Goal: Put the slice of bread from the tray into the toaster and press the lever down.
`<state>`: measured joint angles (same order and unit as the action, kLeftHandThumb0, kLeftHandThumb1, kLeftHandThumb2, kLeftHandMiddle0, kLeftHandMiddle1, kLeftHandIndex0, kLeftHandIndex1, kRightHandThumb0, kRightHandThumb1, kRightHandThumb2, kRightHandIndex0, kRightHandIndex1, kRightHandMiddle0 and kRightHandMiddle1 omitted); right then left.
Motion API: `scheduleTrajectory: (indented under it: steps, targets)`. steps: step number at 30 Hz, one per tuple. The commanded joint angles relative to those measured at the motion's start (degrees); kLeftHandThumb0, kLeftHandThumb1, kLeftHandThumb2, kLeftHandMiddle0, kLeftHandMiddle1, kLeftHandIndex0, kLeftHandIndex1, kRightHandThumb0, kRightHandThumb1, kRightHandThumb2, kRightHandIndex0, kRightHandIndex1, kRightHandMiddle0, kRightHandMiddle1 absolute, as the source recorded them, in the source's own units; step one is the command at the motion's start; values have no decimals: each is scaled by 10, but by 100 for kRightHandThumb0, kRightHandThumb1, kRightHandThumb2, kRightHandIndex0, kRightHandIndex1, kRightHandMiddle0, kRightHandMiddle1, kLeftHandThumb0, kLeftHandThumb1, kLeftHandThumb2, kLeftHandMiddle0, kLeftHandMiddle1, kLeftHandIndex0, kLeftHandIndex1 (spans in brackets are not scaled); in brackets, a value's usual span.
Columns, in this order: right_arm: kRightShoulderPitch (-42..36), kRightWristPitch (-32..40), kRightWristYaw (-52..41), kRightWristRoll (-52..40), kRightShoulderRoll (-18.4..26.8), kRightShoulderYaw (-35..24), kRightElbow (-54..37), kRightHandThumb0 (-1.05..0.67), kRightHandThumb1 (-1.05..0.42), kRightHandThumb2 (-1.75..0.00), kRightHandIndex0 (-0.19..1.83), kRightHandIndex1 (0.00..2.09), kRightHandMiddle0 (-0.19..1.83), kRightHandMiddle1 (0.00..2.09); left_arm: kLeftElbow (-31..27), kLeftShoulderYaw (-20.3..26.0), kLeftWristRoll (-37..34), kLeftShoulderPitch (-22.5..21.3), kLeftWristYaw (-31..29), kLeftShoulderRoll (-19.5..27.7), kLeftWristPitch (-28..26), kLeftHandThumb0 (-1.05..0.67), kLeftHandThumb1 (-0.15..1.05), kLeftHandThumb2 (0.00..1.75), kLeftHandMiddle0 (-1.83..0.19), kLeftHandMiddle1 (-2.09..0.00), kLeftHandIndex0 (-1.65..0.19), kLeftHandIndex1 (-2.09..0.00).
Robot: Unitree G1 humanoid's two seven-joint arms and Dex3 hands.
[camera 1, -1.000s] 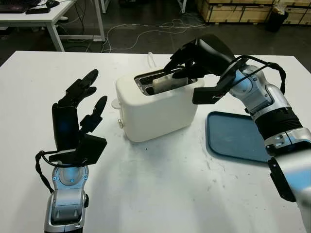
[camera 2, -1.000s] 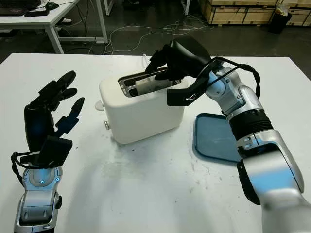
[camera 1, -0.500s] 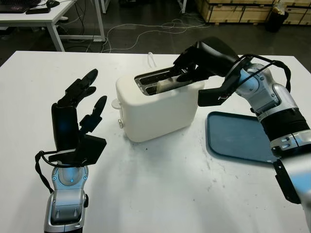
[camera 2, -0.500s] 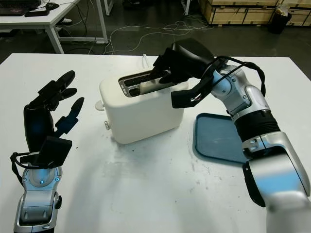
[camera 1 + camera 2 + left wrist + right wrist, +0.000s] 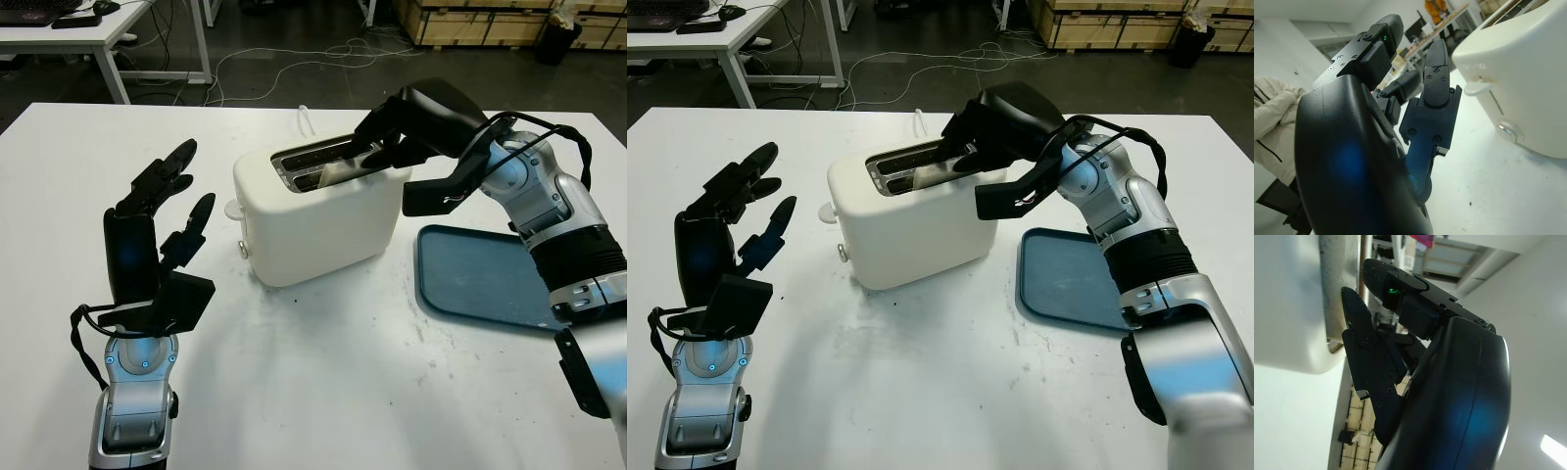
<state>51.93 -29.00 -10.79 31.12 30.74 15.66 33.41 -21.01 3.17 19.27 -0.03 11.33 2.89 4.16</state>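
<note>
The white toaster (image 5: 313,215) stands mid-table with its slots facing up. The slice of bread (image 5: 340,173) stands partly in the near slot, its upper part sticking out. My right hand (image 5: 380,149) hovers over the toaster's right end, its fingertips on either side of the bread. The toaster's lever (image 5: 233,209) juts from its left end, in the raised position; it is also seen as a white knob (image 5: 1478,87). My left hand (image 5: 162,220) is held up, open, left of the toaster and apart from the lever.
The blue tray (image 5: 480,279) lies flat right of the toaster, under my right forearm. Bare white table stretches in front of the toaster. Beyond the table are desks, floor cables and wooden crates. A person's light jacket (image 5: 1273,122) is visible behind my left hand.
The bread has dropped deeper into the slot, still sticking out. My right hand has moved a little to the right, its fingers still around the bread. The left hand has not moved.
</note>
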Motion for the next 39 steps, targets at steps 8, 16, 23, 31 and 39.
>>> scheduleTrajectory:
  steps: [8, 16, 23, 31, 39]
  targets:
    - [14, -12, 80, -43, -13, -58, -9, -62, -91, -4, 49, 67, 75, 0, 4, 1, 0, 3, 5, 3, 9, -39, 92, 20, -43, -83, -68, -1]
    - [-91, 33, 42, -162, -7, -146, -88, -63, -92, -20, 63, 23, 68, 1, 3, 2, -6, 1, 1, 3, 4, -42, 92, 20, -42, -82, -69, -1]
    - [-261, 135, 7, -311, -64, -210, -210, -45, -92, -27, 65, 9, 61, 0, 4, 4, -6, -4, -10, 11, 2, -40, 92, 20, -41, -82, -68, -1]
    - [-441, 180, 14, -390, -145, -236, -354, -44, -92, -31, 65, 5, 59, 1, 13, 6, -3, -15, -13, 23, 2, -41, 92, 20, -44, -83, -69, -1]
    - [-491, 201, 38, -397, -186, -254, -397, -50, -92, -20, 74, 6, 64, 2, 15, 3, 15, -23, -7, 26, -11, -42, 92, 18, -45, -83, -70, -2]
